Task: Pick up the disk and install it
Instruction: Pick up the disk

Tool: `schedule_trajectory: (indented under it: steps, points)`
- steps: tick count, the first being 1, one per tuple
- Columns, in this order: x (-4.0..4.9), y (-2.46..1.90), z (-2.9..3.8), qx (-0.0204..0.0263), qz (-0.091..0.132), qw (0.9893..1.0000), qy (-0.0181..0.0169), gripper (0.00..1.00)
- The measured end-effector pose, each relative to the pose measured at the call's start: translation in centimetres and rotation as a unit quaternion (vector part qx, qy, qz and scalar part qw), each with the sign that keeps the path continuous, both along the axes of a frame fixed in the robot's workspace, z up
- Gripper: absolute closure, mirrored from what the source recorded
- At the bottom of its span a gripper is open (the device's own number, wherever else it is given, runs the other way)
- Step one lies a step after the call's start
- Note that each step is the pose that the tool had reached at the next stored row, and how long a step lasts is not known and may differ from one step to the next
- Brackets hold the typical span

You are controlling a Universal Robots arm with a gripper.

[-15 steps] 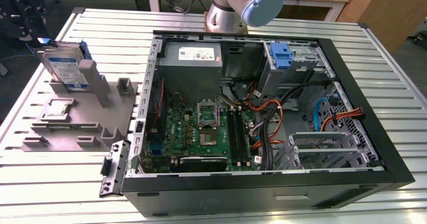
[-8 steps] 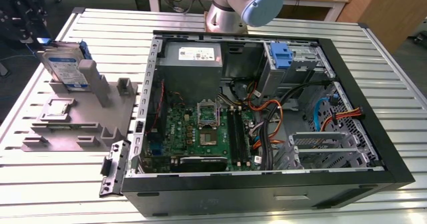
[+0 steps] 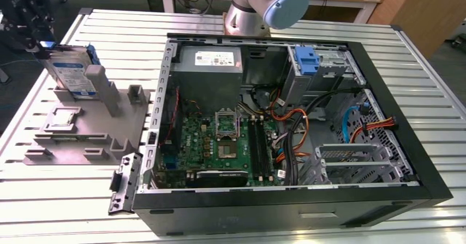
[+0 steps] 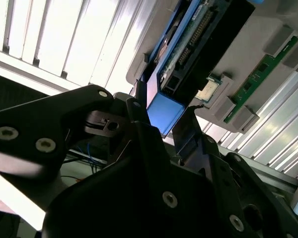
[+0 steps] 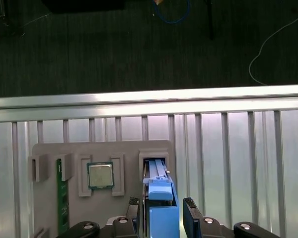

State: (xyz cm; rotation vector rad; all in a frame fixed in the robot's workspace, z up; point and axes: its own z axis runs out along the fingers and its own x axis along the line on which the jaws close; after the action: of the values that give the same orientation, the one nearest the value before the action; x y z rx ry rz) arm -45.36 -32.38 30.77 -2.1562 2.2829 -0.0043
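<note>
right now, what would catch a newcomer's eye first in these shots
The open computer case, its motherboard and cables exposed, sits in the middle of the exterior view. At that view's left, the disk stands upright in a grey fixture, with the gripper straddling its blue top end.

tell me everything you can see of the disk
The disk is a flat silver hard drive with a white-and-blue label and blue plastic side rails. It stands upright on edge in a slot of the grey holder on the slatted table, at the exterior view's left. The open claw straddles its upper end, fingers either side with slim gaps.
</note>
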Motion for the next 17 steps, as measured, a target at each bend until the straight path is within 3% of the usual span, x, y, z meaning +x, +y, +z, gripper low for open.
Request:
schedule_trajectory:
  steps: [17]
  points:
    - [-0.16,-0.05,-1.66,0.0003,0.000,1.0000,-0.0001,0.53]
